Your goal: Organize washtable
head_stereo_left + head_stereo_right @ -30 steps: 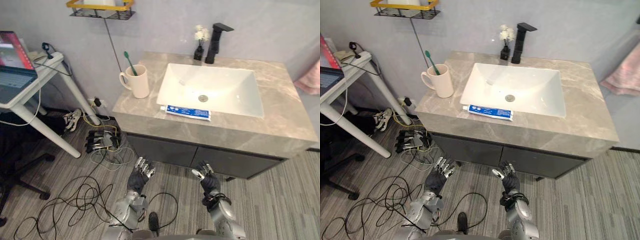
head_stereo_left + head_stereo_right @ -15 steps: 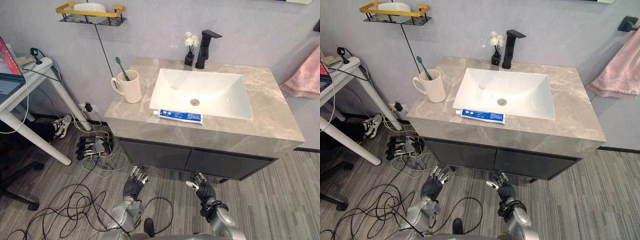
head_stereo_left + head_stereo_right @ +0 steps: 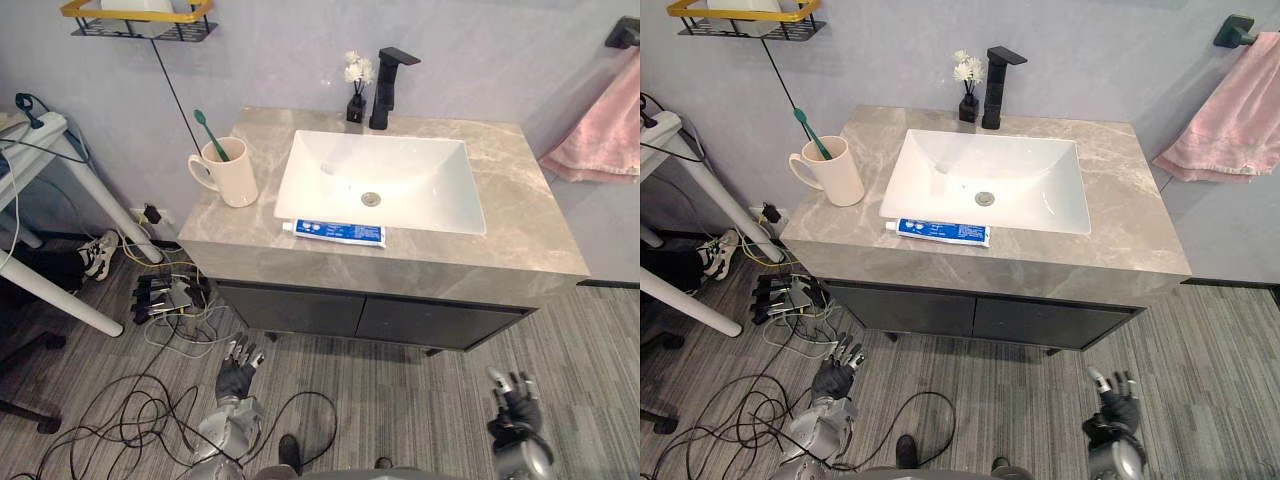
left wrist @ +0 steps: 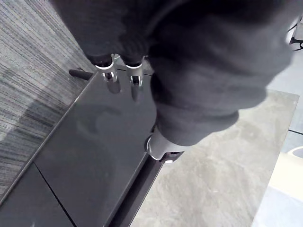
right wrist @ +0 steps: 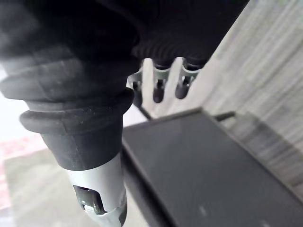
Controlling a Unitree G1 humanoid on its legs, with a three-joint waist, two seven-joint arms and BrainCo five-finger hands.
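Note:
A grey stone washtable (image 3: 520, 205) holds a white sink (image 3: 420, 165). A blue and white toothpaste tube (image 3: 333, 232) lies flat on the sink's front rim. Left of the sink stands a cream mug (image 3: 232, 175) with a green toothbrush (image 3: 206, 132) in it. At the back are a black faucet (image 3: 385, 85) and a small black vase of white flowers (image 3: 354, 98). My left hand (image 3: 238, 365) hangs low near the floor in front of the cabinet, fingers (image 4: 118, 71) straight and empty. My right hand (image 3: 512, 395) is low at the right, fingers (image 5: 158, 80) relaxed, holding nothing.
Dark cabinet doors (image 3: 360, 315) sit under the counter. A pink towel (image 3: 600, 140) hangs on the wall at the right. A yellow-rimmed wire shelf (image 3: 135, 18) is high on the left. White desk legs (image 3: 50, 285), a shoe (image 3: 97, 255) and tangled cables (image 3: 165, 295) crowd the floor at left.
The camera has shifted, so the whole scene sits further left. My right hand has swung out to the right. The left hand has moved down a little.

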